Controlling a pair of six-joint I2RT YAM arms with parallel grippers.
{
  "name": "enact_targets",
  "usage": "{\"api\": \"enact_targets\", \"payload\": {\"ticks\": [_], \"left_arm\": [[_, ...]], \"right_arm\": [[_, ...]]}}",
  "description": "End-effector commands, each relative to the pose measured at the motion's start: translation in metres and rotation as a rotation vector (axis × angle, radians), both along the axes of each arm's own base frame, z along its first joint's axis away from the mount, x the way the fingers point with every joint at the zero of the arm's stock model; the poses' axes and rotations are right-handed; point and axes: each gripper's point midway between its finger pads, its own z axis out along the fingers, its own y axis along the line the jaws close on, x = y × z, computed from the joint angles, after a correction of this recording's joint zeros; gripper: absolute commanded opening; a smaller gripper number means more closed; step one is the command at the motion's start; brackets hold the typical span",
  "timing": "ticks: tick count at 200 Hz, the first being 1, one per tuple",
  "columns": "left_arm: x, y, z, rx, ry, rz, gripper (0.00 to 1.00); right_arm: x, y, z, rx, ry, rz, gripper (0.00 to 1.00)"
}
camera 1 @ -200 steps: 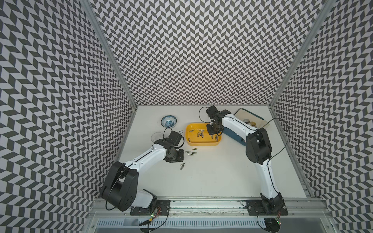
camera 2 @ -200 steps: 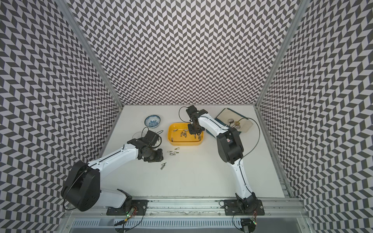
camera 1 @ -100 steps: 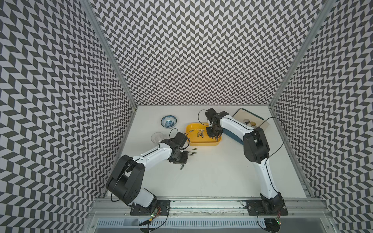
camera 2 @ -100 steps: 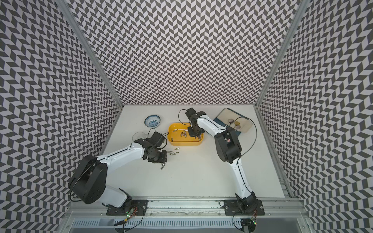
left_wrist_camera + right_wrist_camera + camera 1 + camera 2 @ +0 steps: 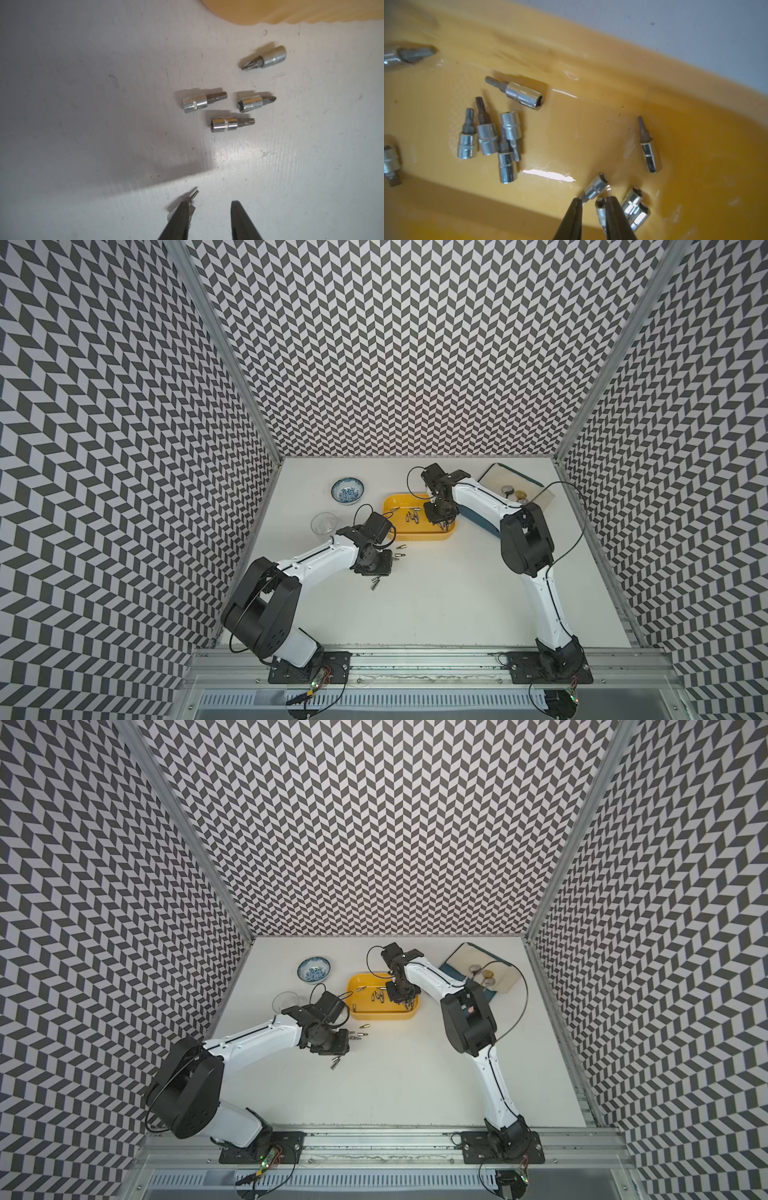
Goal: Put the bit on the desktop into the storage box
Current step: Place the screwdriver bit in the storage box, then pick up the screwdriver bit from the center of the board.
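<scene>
I saw stubby chrome bits [image 5: 231,124], dark-tipped, on the desk [image 5: 83,104]; left tool [image 5: 211,204] gaped, right tool [image 5: 593,199] barely parted over the yellow storage box [image 5: 612,83].

Bright even light; glare on the storage box [image 5: 548,174]; broad shadow across the desktop [image 5: 83,114].

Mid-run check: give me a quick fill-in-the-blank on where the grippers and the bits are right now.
The right gripper hangs over the shallow ____ plastic tub.
In the left wrist view, ____ small silver bits lie fully in sight on the off-white desktop, ahead of the left gripper.
The left gripper's jaws stand ____, with nothing between them.
Missing: yellow; four; open.
</scene>
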Motion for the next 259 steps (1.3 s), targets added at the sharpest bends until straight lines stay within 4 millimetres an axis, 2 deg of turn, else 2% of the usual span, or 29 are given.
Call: {"api": "enact_targets", "payload": {"ticks": [1,125,191,259], "left_arm": [[-0.004,0.006,-0.007,0.043,0.018,0.018,0.38],[-0.021,0.028,-0.026,0.137,0.071,0.047,0.39],[-0.018,0.042,-0.029,0.225,0.06,0.06,0.39],[-0.017,0.04,-0.03,0.229,0.065,0.056,0.35]], "right_arm": [[0.002,0.004,0.001,-0.003,-0.009,0.009,0.26],[0.003,0.005,0.007,0.004,-0.022,0.005,0.26],[0.003,0.003,0.01,0.001,-0.027,0.003,0.26],[0.003,0.004,0.018,0.01,-0.038,0.005,0.26]]}}
